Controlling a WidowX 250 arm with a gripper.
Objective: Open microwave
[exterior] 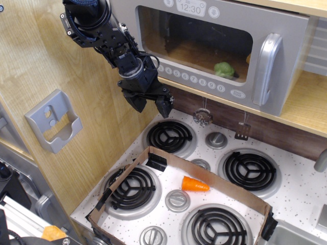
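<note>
We see the gripper (151, 103) spread and empty; the microwave (214, 46) sits just above and right, door shut, its handle (266, 69) far right; burners (169, 136) and an orange carrot (194, 185) lie below.

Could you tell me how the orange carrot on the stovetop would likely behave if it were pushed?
The carrot looks like smooth moulded plastic, so probably light and stiff. Its tapered, rounded shape suggests it would roll in a curve. The cardboard wall right behind it would likely stop it.
</note>
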